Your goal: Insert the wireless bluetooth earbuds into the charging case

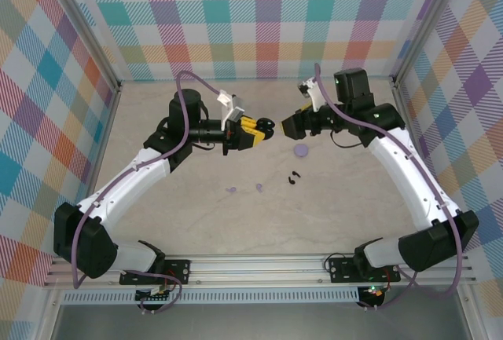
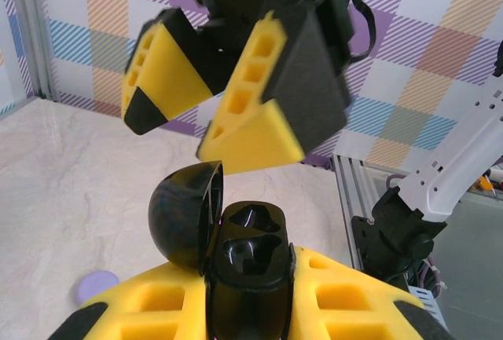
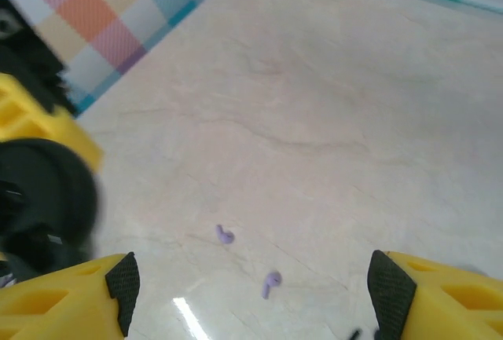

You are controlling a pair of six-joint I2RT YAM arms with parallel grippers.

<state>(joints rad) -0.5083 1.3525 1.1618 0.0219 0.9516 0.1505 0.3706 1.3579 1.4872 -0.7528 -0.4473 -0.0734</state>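
Shape of black earbuds (image 1: 295, 176) indistinct; lilac earbuds (image 3: 225, 235) curved, stemmed, on surface (image 3: 314, 120). Open black case (image 2: 250, 277) clamped in left hand (image 1: 255, 131); right hand (image 3: 253, 293) spread, empty.

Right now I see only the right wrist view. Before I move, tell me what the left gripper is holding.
Observer: The left gripper holds a black charging case with its lid open; both wells look empty.
Operator: Give me the black earbuds' position.
Observer: In the top view the two black earbuds lie together on the table, on the near side of a lilac case.
Operator: Report my right gripper against that lid.
Observer: From the left wrist view the right gripper is open and empty, close to the open lid.
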